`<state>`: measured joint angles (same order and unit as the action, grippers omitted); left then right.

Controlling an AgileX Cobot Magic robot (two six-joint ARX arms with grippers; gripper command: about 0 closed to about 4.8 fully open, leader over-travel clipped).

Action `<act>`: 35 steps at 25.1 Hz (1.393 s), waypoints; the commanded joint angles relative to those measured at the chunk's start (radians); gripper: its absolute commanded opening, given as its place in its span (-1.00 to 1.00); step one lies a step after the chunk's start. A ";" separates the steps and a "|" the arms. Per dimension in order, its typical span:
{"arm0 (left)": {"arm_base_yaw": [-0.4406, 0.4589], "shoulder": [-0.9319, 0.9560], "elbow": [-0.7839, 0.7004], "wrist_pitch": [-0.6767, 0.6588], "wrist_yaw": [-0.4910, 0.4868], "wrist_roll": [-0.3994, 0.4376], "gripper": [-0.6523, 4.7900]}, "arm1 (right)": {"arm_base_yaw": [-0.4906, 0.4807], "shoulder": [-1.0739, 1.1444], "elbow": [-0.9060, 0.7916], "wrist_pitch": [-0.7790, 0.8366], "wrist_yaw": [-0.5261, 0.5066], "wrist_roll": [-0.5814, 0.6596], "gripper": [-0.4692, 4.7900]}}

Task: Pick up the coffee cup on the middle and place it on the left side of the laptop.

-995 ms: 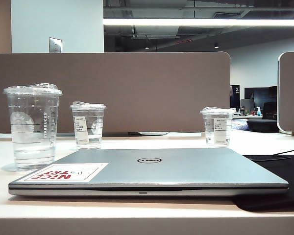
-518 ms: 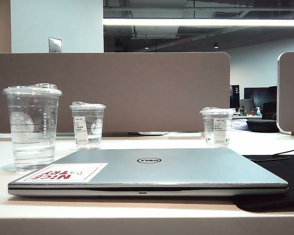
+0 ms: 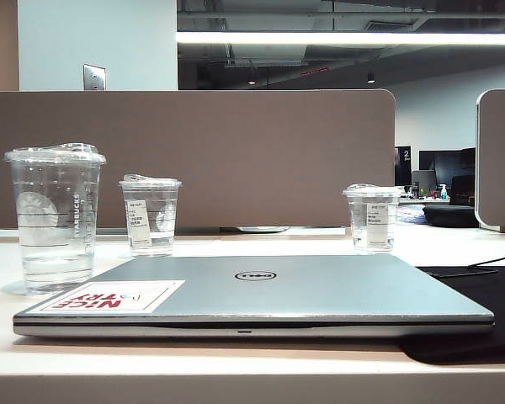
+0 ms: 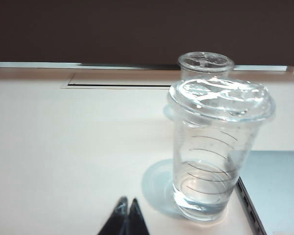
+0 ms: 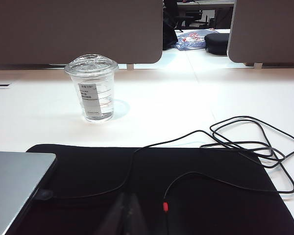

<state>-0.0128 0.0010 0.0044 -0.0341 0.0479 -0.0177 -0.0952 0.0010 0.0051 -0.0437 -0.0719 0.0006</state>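
Laptop [image 3: 261,295], lid: round "DELL" logo at centre; red-and-white sticker [image 3: 109,297] reading "NICE TRY", seen upside down, at the lid corner nearest the left gripper [image 4: 127,215]. Coffee cup [image 3: 57,219]: round white emblem and vertical "STARBUCKS" lettering. Two shorter cups [image 3: 151,215] [image 3: 374,217]: white label stickers, print too small to read.

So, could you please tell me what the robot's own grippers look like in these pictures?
Only fingertips show. The left gripper has two thin, dark, pointed fingers. The right gripper looks the same, dim against the black mat. No arms, cables or markings are visible.
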 commanded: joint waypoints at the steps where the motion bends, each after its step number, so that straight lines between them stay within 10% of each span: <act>1: 0.001 0.000 0.003 0.027 -0.004 -0.021 -0.78 | 0.001 -0.002 -0.004 0.018 0.002 -0.001 -0.84; 35: 0.001 0.000 0.003 0.013 -0.001 -0.027 -0.77 | 0.001 -0.002 -0.004 0.018 0.002 -0.001 -0.84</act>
<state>-0.0128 0.0013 0.0044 -0.0269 0.0479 -0.0425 -0.0952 0.0010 0.0051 -0.0437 -0.0719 0.0006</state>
